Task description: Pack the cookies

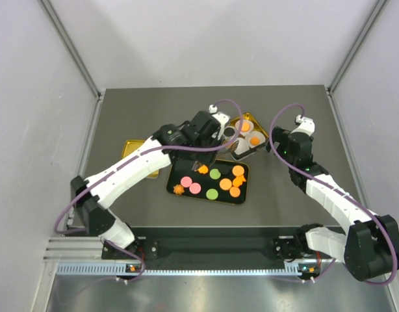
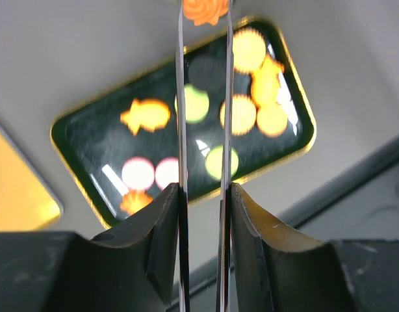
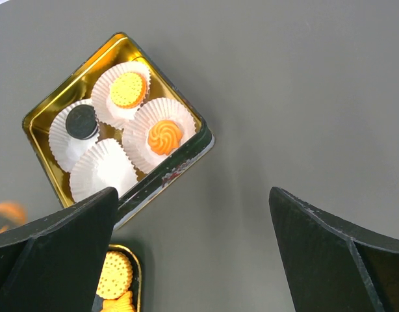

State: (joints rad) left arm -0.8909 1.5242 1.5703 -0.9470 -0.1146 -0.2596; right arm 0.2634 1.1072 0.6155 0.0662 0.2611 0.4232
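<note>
Several cookies, orange, pink and green, lie on a black tray (image 1: 175, 175), which also shows in the left wrist view (image 2: 95, 140). My left gripper (image 1: 220, 144) hangs over the tray's far edge. Its thin blades (image 2: 204, 19) are shut on an orange flower-shaped cookie (image 2: 204, 8) at their tips. A gold tin (image 1: 258, 127) just beyond holds white paper cups. In the right wrist view, one cup holds a round orange cookie (image 3: 128, 89), one an orange swirl cookie (image 3: 164, 136), one a black cookie (image 3: 81, 121), and one (image 3: 103, 170) is empty. My right gripper (image 3: 193, 192) is open and empty over bare table right of the tin (image 1: 276, 145).
A gold lid (image 1: 136, 155) lies left of the tray, partly under the left arm. The dark table (image 1: 154, 110) has white walls at the back and on both sides. A metal rail (image 1: 206, 266) runs along the near edge.
</note>
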